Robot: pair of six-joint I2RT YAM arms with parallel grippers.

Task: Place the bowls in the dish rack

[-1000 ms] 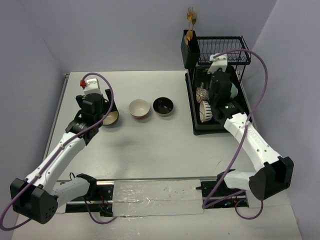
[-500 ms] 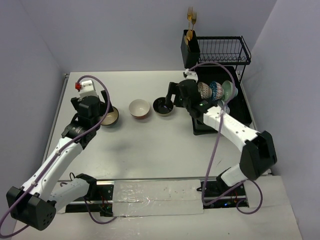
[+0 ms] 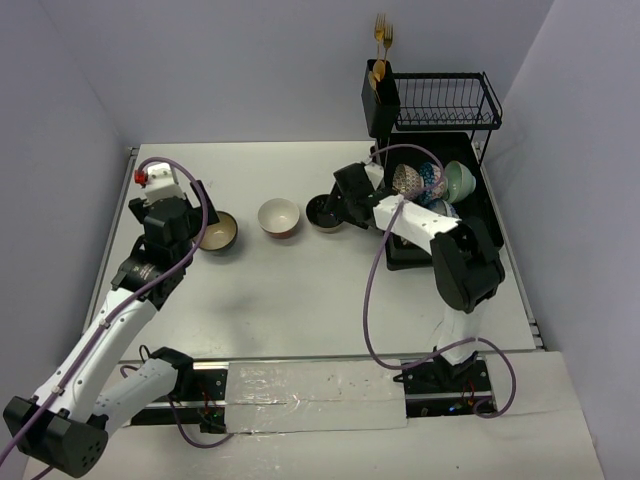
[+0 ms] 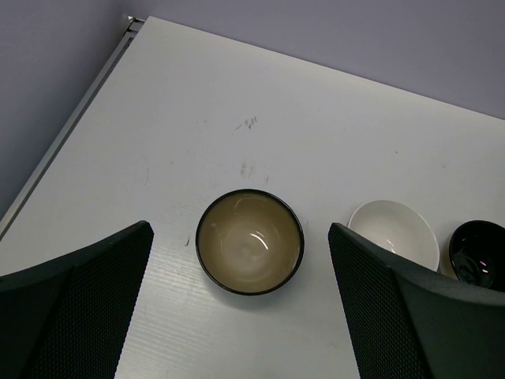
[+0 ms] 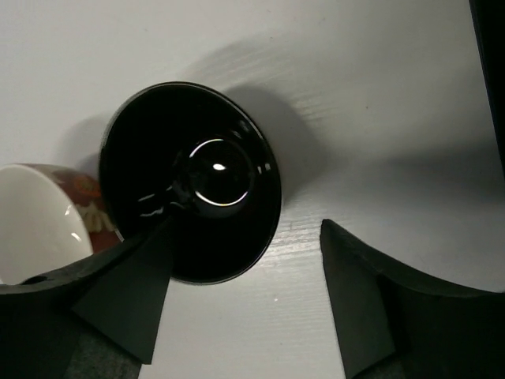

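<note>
walls [image 3: 250, 70]: pale lilac, 3 sides | table [image 3: 300, 300]: white, matte | light: even w/ soft shadows

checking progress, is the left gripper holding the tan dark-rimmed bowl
No, the tan dark-rimmed ceramic bowl rests on the table, clear of the open left gripper.

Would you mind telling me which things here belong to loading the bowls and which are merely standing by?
For the job: tan bowl, white bowl and black bowl on the table; patterned bowl, blue bowl and green bowl already in the dish rack.
Standing by: cutlery holder, gold forks in it.
</note>
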